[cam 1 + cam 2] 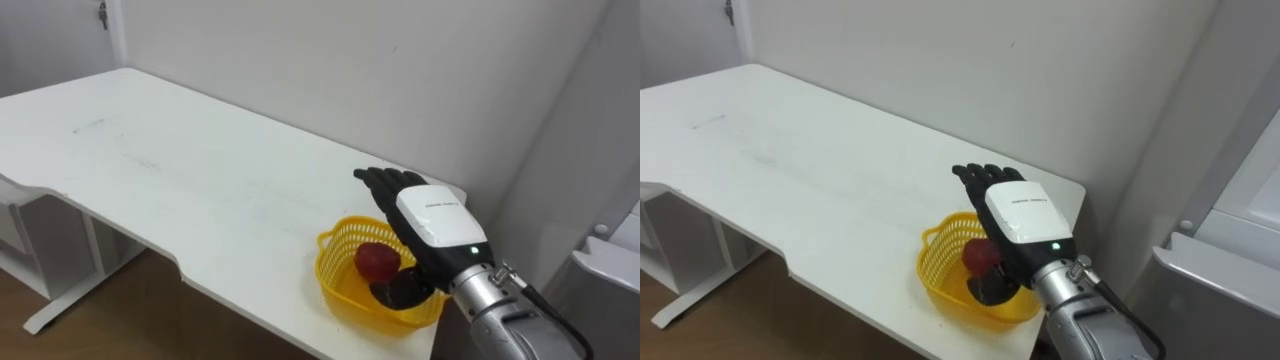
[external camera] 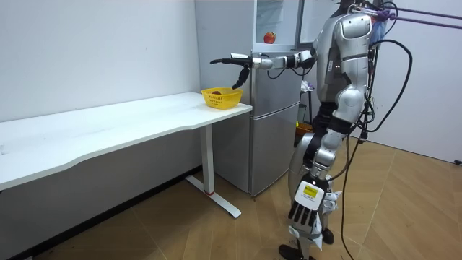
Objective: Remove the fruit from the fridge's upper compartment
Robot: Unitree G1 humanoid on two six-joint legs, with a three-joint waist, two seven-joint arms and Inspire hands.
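**Q:** As the scene is read from the robot outward, what is met first?

**A:** The right hand (image 1: 437, 222) is seen stretched out flat, fingers straight and spread, with nothing gripped. It is held just above a yellow basket (image 1: 333, 275).

**Q:** Where is the retrieved thing found?

**A:** A red apple (image 1: 376, 261) is seen lying inside the basket, partly under the hand. The basket is set at the corner of the white tabletop (image 1: 180, 160), at the end beside the fridge (image 2: 278, 130).

**Q:** How much of the task is judged to be done?

**A:** The fetching and the drop are judged complete, since the apple is rested in the basket and is no longer grasped. The arm is left to be drawn back.

**Q:** Is anything left farther off?

**A:** In the room view a second red fruit (image 2: 269, 37) is seen in the fridge's upper compartment, so another trip may be called for. That door is seen to be open. The left hand (image 2: 304, 209) is seen hanging low at the robot's side, fingers relaxed and empty.
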